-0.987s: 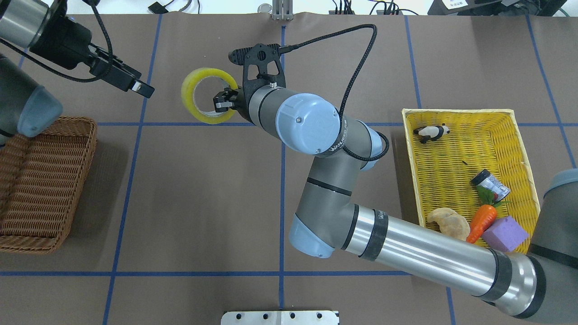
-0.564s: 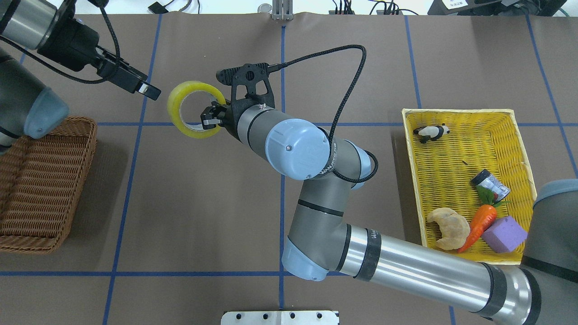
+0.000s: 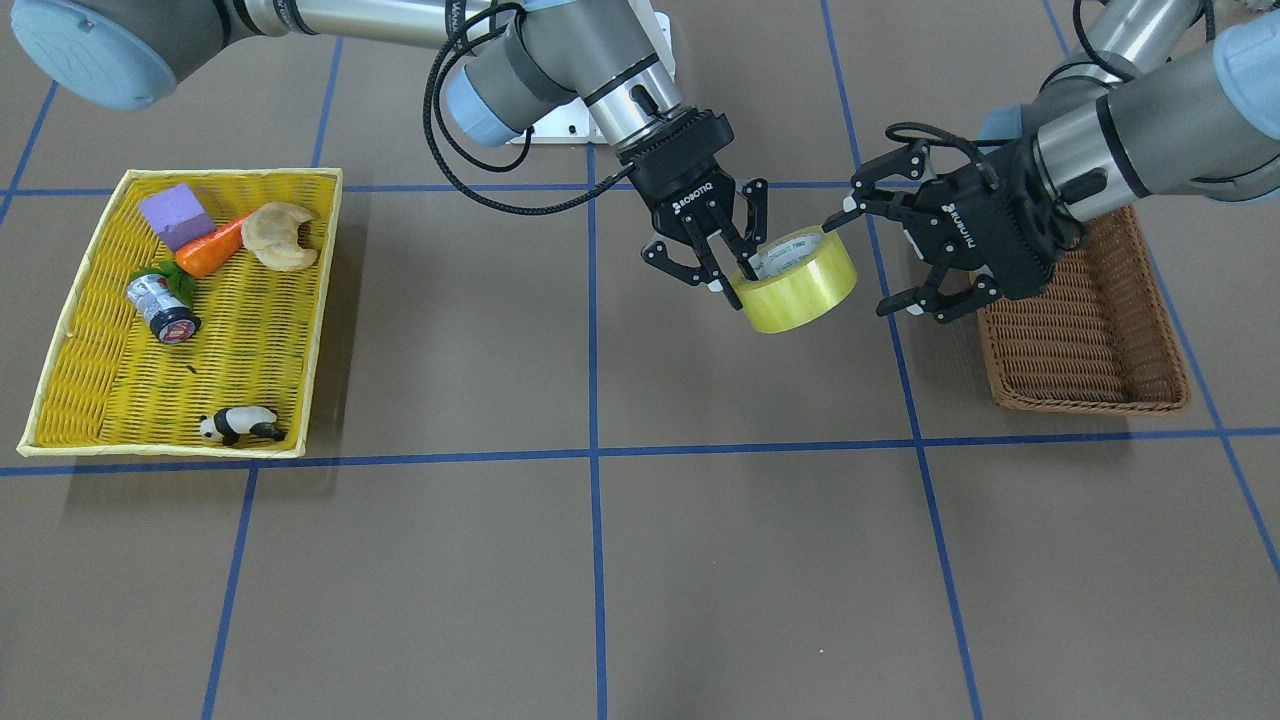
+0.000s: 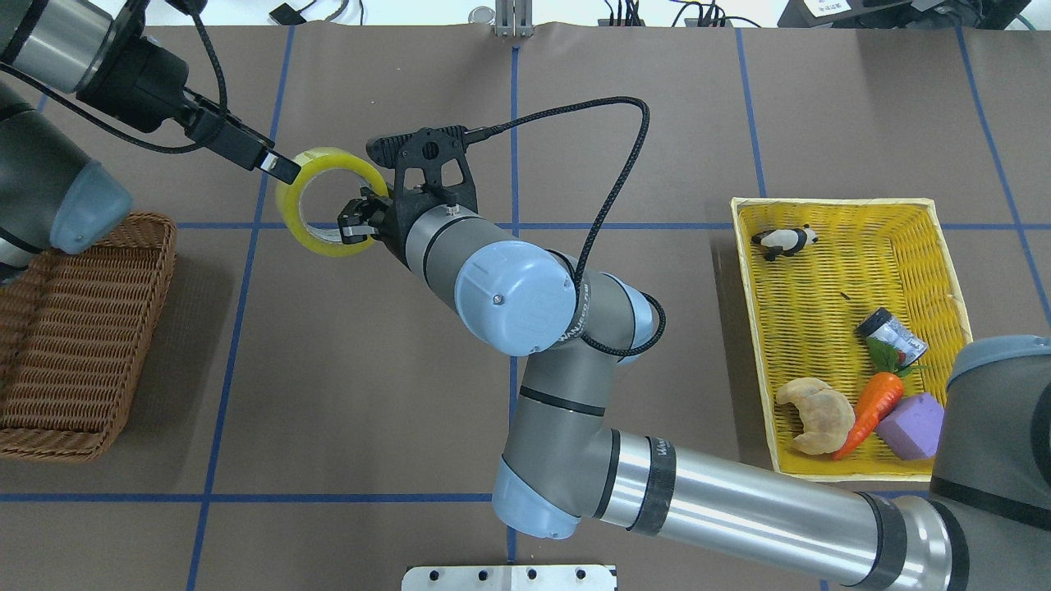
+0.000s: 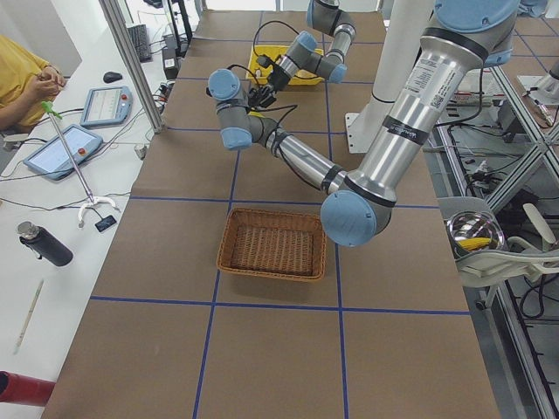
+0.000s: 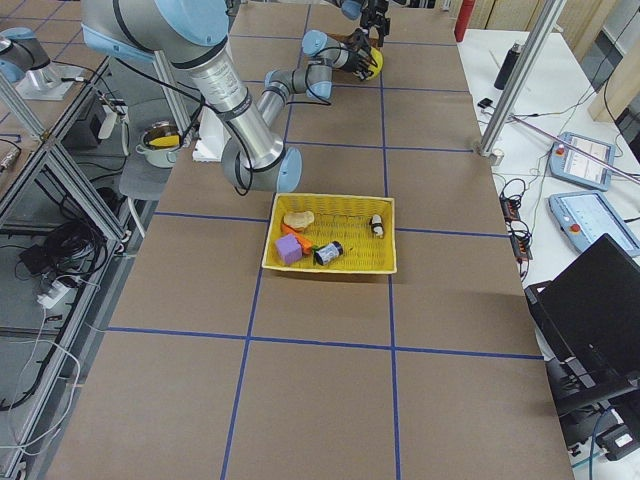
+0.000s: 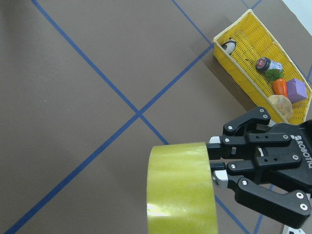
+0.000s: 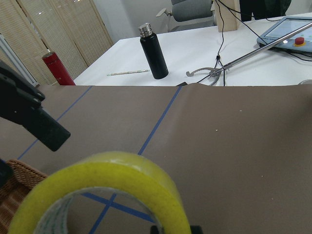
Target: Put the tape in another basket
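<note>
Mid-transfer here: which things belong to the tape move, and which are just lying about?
In the job: tape, right hand gripping it, open left hand close by it, brown wicker basket.
Lying about: yellow basket, holding purple block, carrot, croissant, can, toy panda.

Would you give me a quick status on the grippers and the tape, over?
Right gripper shut on wide yellow translucent tape roll, held aloft. Left gripper open beside roll. Dark brown wicker basket behind left gripper.
</note>
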Motion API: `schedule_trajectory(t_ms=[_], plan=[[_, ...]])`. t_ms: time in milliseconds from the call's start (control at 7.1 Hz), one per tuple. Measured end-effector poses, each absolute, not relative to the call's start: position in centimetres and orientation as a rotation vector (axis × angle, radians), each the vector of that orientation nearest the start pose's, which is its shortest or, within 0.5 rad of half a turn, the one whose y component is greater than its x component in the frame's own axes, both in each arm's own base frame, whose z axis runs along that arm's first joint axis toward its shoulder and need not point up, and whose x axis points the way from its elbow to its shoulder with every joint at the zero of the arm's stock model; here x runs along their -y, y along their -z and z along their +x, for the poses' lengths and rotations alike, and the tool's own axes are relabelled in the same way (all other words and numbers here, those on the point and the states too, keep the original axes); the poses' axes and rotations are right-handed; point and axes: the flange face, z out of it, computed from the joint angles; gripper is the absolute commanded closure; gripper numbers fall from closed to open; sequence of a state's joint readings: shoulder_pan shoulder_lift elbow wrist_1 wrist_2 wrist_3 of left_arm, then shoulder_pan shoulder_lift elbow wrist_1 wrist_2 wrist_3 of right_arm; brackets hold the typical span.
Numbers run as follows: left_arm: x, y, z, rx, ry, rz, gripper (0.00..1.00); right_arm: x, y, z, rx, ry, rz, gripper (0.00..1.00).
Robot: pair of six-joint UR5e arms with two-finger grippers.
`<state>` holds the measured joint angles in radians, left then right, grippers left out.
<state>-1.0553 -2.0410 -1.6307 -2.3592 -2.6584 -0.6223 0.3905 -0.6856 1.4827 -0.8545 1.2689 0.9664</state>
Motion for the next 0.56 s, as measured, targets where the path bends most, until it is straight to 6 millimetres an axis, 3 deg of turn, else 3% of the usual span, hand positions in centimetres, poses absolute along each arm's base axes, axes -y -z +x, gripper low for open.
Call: schedule_trajectory(t_ms=[564], plan=[[54.18, -25.82, 26.44, -1.406, -0.628, 0.478, 0.02, 41.5, -5.29, -58.93, 1.203, -0.064, 0.934, 1.0]])
